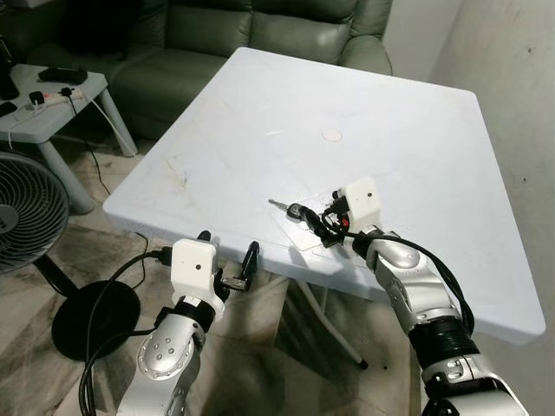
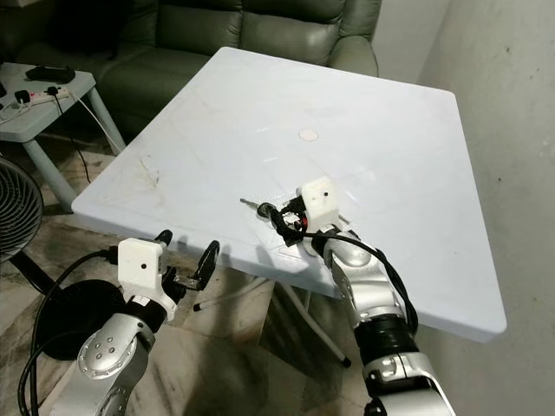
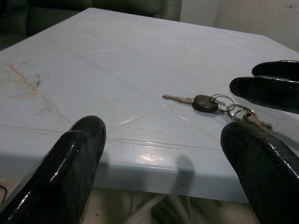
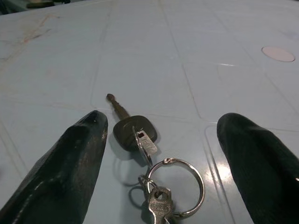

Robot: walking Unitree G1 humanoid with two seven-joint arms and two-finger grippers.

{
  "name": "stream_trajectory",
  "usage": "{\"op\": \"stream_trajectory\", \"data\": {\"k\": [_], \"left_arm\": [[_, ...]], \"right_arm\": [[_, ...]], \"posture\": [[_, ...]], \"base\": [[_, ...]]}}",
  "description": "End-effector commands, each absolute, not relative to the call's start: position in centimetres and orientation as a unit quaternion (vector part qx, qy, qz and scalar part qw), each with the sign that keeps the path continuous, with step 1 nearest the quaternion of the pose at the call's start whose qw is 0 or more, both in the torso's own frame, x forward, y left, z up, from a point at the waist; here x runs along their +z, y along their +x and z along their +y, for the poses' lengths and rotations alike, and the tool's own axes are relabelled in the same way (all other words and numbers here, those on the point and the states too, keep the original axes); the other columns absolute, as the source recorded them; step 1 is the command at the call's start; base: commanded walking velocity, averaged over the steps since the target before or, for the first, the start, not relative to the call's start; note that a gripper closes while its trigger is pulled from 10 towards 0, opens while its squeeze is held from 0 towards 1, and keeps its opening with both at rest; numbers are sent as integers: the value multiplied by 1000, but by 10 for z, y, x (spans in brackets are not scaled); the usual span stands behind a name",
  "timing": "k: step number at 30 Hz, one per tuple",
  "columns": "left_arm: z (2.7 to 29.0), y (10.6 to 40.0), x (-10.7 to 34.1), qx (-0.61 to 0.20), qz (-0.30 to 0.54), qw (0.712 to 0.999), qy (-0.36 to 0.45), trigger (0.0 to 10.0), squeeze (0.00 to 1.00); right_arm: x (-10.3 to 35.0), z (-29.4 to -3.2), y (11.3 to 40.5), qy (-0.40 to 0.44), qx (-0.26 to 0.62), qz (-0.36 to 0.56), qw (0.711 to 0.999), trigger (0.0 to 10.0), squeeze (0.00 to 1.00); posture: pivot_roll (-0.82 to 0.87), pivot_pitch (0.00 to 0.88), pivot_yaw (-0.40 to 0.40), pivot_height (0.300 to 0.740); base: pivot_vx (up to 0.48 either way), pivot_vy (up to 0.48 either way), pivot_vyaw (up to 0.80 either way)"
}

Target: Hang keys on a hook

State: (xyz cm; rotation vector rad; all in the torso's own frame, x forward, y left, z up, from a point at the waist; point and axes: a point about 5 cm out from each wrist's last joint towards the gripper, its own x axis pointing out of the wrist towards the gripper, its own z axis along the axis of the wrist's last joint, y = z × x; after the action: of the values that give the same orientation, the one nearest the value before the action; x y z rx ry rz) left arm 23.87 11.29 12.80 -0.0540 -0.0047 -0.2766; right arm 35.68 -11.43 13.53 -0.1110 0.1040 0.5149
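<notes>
A bunch of keys (image 1: pixel 297 211) lies on the pale blue table (image 1: pixel 347 113) near its front edge. It has a black-headed key (image 4: pixel 134 132) and metal rings (image 4: pixel 176 185). My right gripper (image 1: pixel 316 225) hovers low over the table at the right end of the bunch. It is open, with one black finger (image 4: pixel 70 163) on each side of the keys and nothing gripped. My left gripper (image 1: pixel 228 243) hovers open just above and in front of the table edge, pointing at the keys (image 3: pixel 204 102) from a short distance.
A dark green sofa (image 1: pixel 260 35) stands beyond the table. At the left are a small side table (image 1: pixel 52 108) with a power strip and a floor fan (image 1: pixel 26 212) with a round base (image 1: pixel 95 316). A white wall (image 1: pixel 520 52) lies to the right.
</notes>
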Motion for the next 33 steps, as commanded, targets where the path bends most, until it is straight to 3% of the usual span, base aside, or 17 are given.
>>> {"op": "stream_trajectory", "data": {"k": [1, 8, 9, 10, 11, 12, 13, 16, 18, 20, 21, 27, 30, 32, 33], "left_arm": [[114, 234, 129, -133, 4, 991, -21, 10000, 0], [114, 231, 128, -131, 9, 991, -21, 10000, 0], [114, 231, 128, -131, 10, 991, -21, 10000, 0], [114, 230, 128, -131, 10, 991, -21, 10000, 0], [114, 230, 128, -131, 11, 991, -21, 10000, 0], [114, 230, 128, -130, 12, 991, -21, 10000, 0], [114, 230, 128, -130, 13, 991, -21, 10000, 0], [114, 230, 128, -128, 15, 991, -21, 10000, 0], [113, 230, 128, -128, 16, 991, -21, 10000, 0], [113, 229, 128, -128, 16, 991, -21, 10000, 0], [113, 229, 128, -128, 16, 991, -21, 10000, 0], [113, 229, 128, -127, 18, 991, -21, 10000, 0], [112, 229, 129, -126, 18, 992, -20, 10000, 0], [113, 229, 129, -126, 18, 992, -21, 10000, 0], [113, 229, 128, -126, 19, 992, -21, 10000, 0]], "right_arm": [[137, -111, 361, -57, 259, 48, 963, 10000, 0], [137, -106, 364, -49, 255, 57, 964, 9686, 0], [137, -106, 365, -49, 252, 56, 965, 6196, 0], [136, -106, 365, -49, 250, 58, 965, 4392, 0], [136, -105, 365, -49, 249, 59, 965, 4157, 0], [135, -105, 365, -49, 248, 58, 966, 1569, 0], [134, -105, 366, -48, 247, 59, 966, 0, 0], [134, -104, 365, -49, 248, 57, 966, 0, 0], [134, -104, 366, -48, 248, 56, 966, 863, 0], [134, -104, 366, -47, 247, 57, 966, 863, 0], [135, -104, 366, -41, 248, 51, 967, 0, 0], [137, -105, 367, -44, 250, 42, 966, 0, 0], [138, -106, 367, -44, 251, 40, 966, 745, 0], [138, -106, 368, -43, 254, 41, 965, 2902, 0], [137, -105, 367, -37, 263, 47, 963, 4863, 0]], "posture": [[125, 154, -58, 740], [131, 163, -61, 740], [131, 163, -61, 740], [131, 163, -61, 740], [132, 166, -62, 740], [132, 167, -62, 740], [132, 171, -63, 740], [132, 171, -63, 740], [131, 173, -64, 740], [131, 173, -64, 740], [131, 173, -64, 740], [132, 174, -64, 740], [132, 174, -64, 740], [133, 177, -65, 740], [133, 177, -64, 740]], "base": [[0, 0, 0], [0, 0, 0], [0, 0, 0], [0, 0, 0], [0, 0, 0], [0, 0, 0], [0, 0, 0], [0, 0, 0], [0, 0, 0], [0, 0, 0], [0, 0, 0], [0, 0, 0], [0, 0, 0], [0, 0, 0], [0, 0, 0]]}}
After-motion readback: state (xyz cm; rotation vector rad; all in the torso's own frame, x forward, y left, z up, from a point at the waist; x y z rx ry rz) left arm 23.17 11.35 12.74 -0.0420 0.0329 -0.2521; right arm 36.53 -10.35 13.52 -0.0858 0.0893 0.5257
